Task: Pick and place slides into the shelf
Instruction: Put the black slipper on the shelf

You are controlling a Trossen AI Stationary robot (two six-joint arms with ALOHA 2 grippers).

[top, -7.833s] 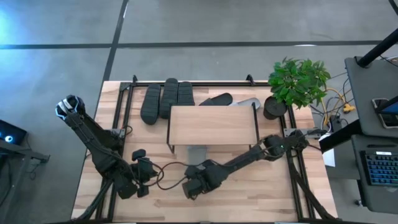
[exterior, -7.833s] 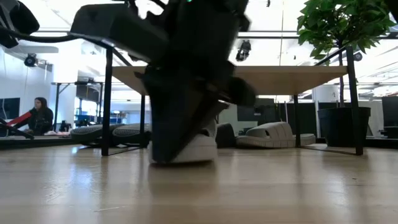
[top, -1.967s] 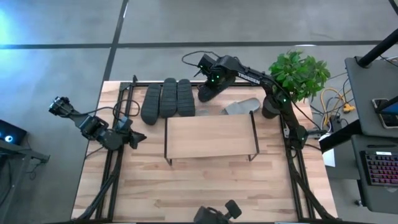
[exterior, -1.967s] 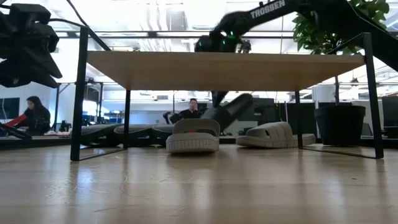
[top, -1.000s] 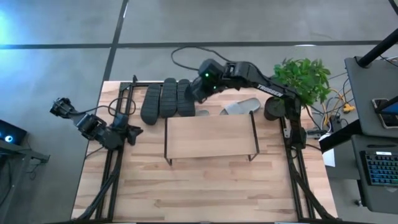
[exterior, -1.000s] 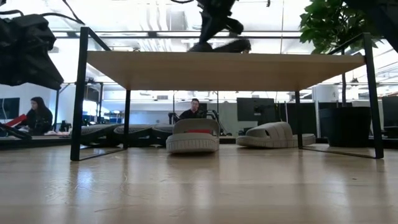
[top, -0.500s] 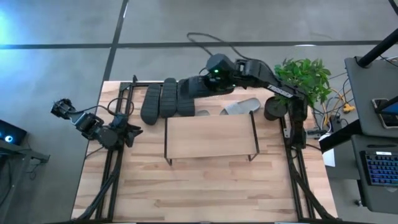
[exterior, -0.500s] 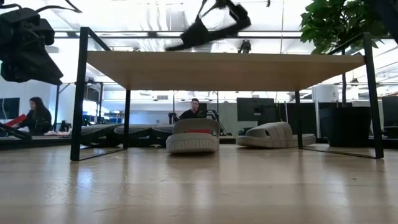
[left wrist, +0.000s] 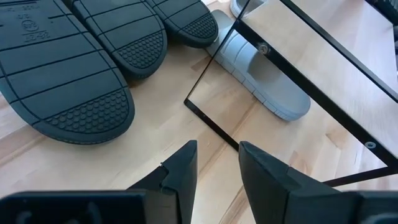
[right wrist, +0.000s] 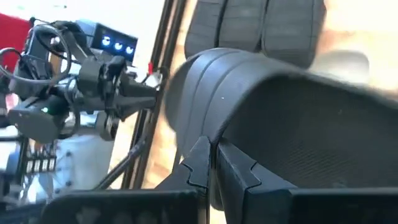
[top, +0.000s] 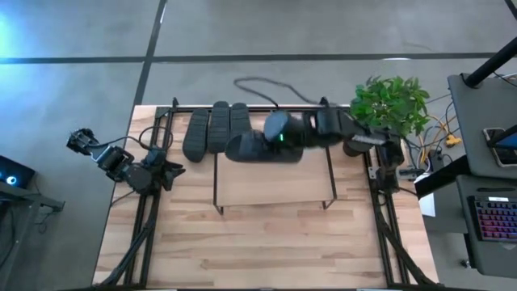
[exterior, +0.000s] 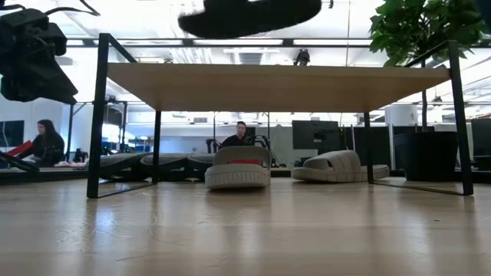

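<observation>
1. The dark slide (top: 262, 148) hangs in the air over the far edge of the shelf (top: 275, 182), above its top board. It looks light, rubbery and bendy, so the wide strap or a thin edge seems the best place to pinch; a flat sole would likely slip.
2. The right gripper (right wrist: 213, 163) has its fingers squeezed fully together on the slide's edge, carrying it.
3. One light grey slide (exterior: 238, 168) already sits under the shelf; another (exterior: 337, 165) lies behind it.
4. Three dark slides (top: 214, 128) lie sole-up beside the shelf's far left corner.
5. The left gripper (left wrist: 217, 163) waits at the table's left side, fingers partly apart, holding nothing.
</observation>
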